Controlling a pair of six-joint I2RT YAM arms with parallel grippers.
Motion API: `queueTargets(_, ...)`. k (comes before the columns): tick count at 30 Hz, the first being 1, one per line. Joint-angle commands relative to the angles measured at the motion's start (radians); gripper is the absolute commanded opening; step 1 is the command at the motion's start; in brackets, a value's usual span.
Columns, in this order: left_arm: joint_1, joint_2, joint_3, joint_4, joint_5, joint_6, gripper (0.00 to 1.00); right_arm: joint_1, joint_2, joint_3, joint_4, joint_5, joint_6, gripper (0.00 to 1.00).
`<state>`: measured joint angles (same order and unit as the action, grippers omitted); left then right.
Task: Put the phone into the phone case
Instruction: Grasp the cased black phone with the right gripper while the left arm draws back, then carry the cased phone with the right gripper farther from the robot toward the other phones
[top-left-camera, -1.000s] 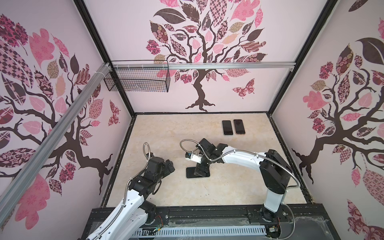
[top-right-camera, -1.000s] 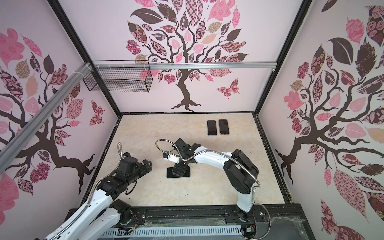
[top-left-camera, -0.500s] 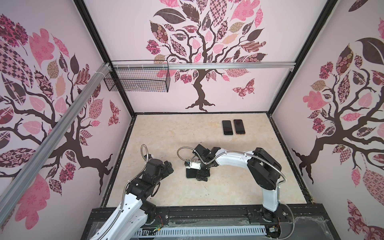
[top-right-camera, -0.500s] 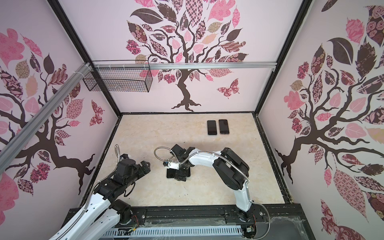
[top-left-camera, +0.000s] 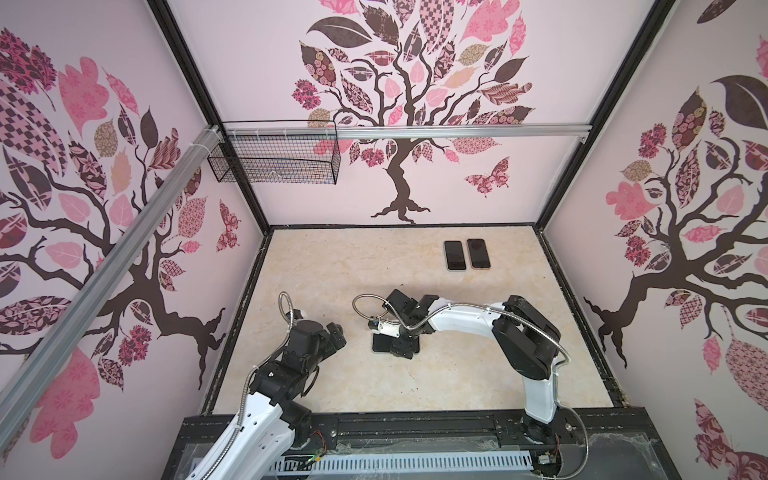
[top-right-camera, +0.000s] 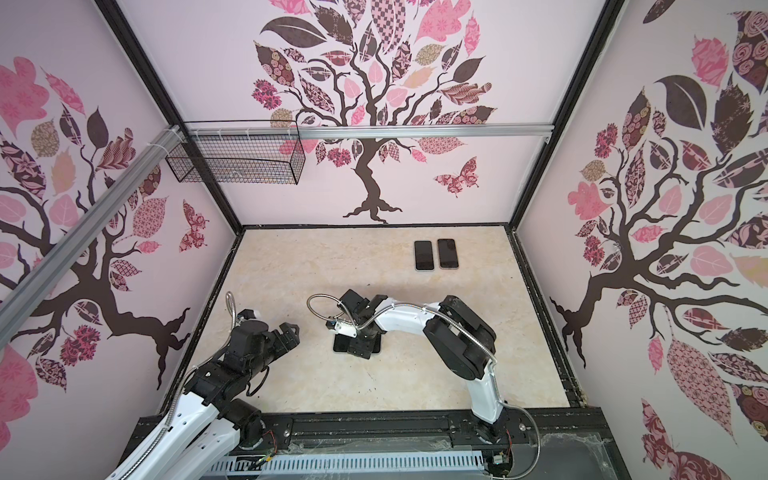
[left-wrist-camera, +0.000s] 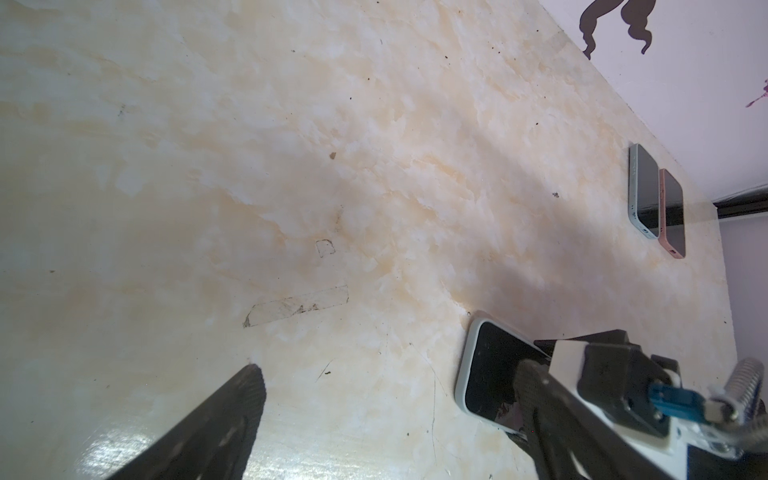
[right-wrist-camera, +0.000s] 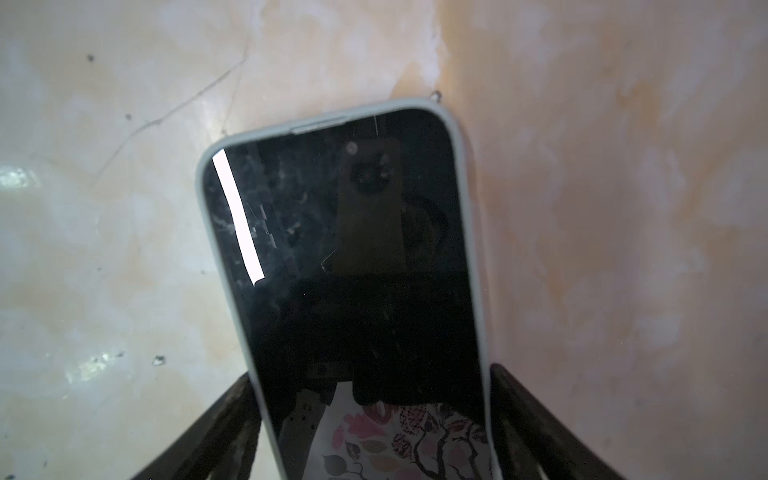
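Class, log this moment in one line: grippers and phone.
left gripper: open, away from phone | right gripper: jaws flank phone, grip unclear | phone: cased, flat on table

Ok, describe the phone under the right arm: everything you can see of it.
The phone is a slim slab with rounded corners, a black glass screen, off and facing up, in a pale grey case whose rim frames it. The glass is smudged, finely scratched, and mirrors a bright light strip. It lies flat on the marbled table, in the near middle in both top views. The right tool straddles one end, fingers against or just off its long edges; contact cannot be told.
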<state>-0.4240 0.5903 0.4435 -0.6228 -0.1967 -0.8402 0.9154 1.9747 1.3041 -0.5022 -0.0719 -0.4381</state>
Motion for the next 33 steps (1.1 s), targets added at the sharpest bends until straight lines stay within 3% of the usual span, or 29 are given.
queueTargets(1,0.005,-0.008,-0.025,0.003,-0.001,0.002,0.97,-0.004,0.044,-0.021,0.009,0.11,0.116,0.75)
queueTargets(10,0.005,-0.014,-0.022,0.012,0.026,0.022,0.97,-0.054,-0.061,-0.091,0.16,0.044,0.369,0.51)
queueTargets(13,0.005,-0.013,-0.017,0.011,0.035,0.027,0.97,-0.091,-0.097,-0.103,0.203,0.031,0.448,0.37)
queueTargets(22,0.006,-0.003,-0.006,0.026,0.084,0.058,0.97,-0.218,-0.138,-0.019,0.229,0.125,0.615,0.26)
queueTargets(33,0.005,0.025,0.025,0.023,0.124,0.088,0.97,-0.345,0.042,0.252,0.209,0.264,0.703,0.25)
